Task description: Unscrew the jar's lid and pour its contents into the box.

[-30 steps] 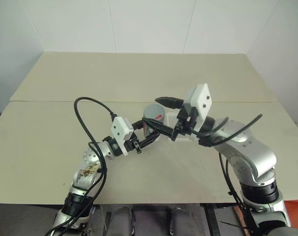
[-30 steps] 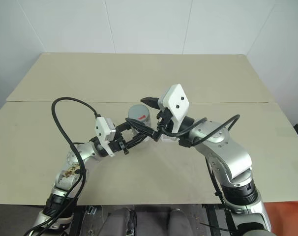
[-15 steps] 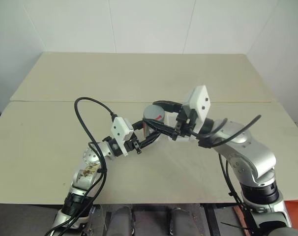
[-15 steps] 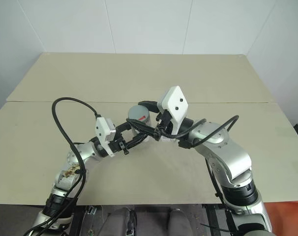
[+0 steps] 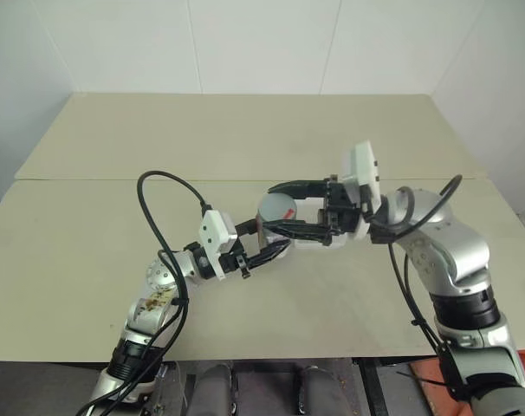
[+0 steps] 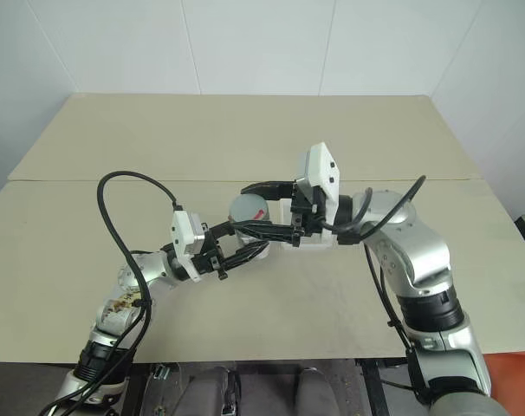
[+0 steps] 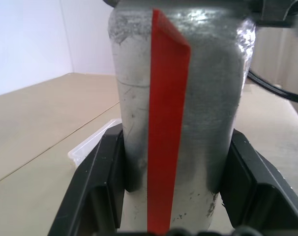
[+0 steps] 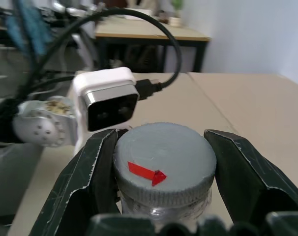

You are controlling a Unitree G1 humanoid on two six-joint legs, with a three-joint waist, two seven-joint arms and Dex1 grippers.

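Left eye view: the jar is held above the middle of the table, upright. The left gripper comes from the near left and is clamped on the jar's body. The right gripper reaches in level from the right, its two black fingers closed around the lid. The box sits on the table just right of the jar, mostly hidden behind the right gripper.

Right eye view: same arrangement; the lid shows a small red mark on top.

Left wrist view: the jar's grey body stands between the left gripper's fingers, both pressed against its sides. A red vertical stripe runs down the jar. No readable writing or brand. A corner of the clear box lies on the table behind.

Right wrist view: the lid, grey with a red arrow-like mark, sits squeezed between the right gripper's fingers. No text is legible on it.
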